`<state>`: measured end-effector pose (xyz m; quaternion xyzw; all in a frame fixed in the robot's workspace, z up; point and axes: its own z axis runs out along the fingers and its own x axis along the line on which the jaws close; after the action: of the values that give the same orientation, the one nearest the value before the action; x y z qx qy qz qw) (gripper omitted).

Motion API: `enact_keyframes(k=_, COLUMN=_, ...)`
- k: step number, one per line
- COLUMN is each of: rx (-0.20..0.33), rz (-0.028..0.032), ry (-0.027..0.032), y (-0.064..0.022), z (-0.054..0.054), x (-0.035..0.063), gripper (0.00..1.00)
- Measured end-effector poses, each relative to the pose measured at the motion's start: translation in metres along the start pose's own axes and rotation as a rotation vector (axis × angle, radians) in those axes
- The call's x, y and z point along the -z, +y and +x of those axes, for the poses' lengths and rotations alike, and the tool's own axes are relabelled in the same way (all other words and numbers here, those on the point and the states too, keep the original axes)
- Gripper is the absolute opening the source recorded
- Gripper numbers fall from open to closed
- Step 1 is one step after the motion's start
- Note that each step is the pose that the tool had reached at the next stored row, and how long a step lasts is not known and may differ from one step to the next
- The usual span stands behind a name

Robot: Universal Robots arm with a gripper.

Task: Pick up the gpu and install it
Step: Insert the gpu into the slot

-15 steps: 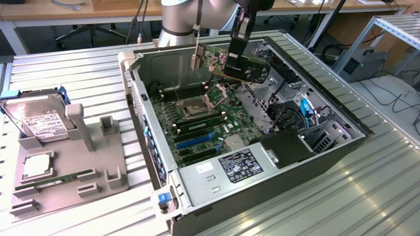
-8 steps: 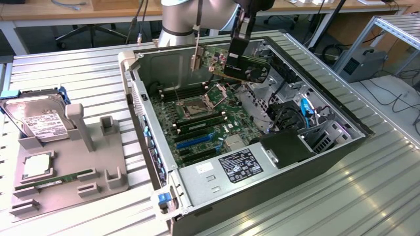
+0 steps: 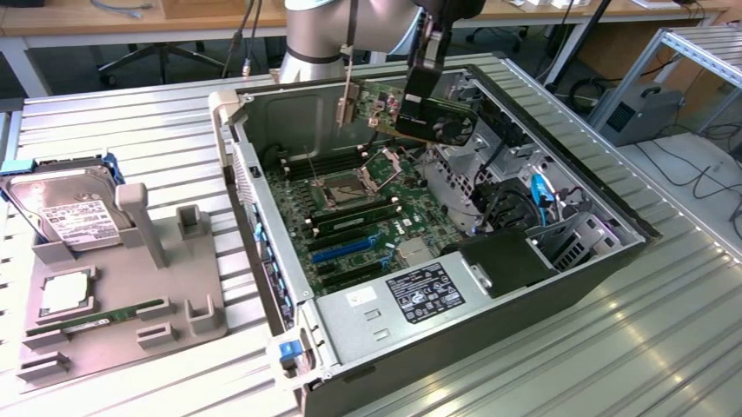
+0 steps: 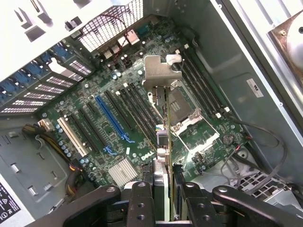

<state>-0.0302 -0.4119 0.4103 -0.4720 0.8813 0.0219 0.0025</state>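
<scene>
On the ribbed metal table (image 3: 649,347) an open case (image 3: 290,117) is lying, the gripper (image 3: 420,87) clamping the thin flat gpu (image 3: 374,106) over its green motherboard (image 3: 400,204).

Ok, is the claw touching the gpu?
Touching. The wrist view shows the claw clamped on both faces of the gpu.

the counter (image 3: 151,122) is a silvery metal top of long ribbed slats. an open computer case (image 3: 347,321) lies on its side on it, from the middle out toward 4 o'clock in the exterior view. a grey holder (image 3: 197,304) sits at 8 o'clock, near the case, not touching it.
</scene>
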Motion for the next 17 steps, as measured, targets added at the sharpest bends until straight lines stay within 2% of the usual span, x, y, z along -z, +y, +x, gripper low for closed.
enact_keyframes(k=17, rx=0.052, rz=-0.0013, ry=0.0018, y=0.0, z=0.0, x=-0.0001, gripper=0.27)
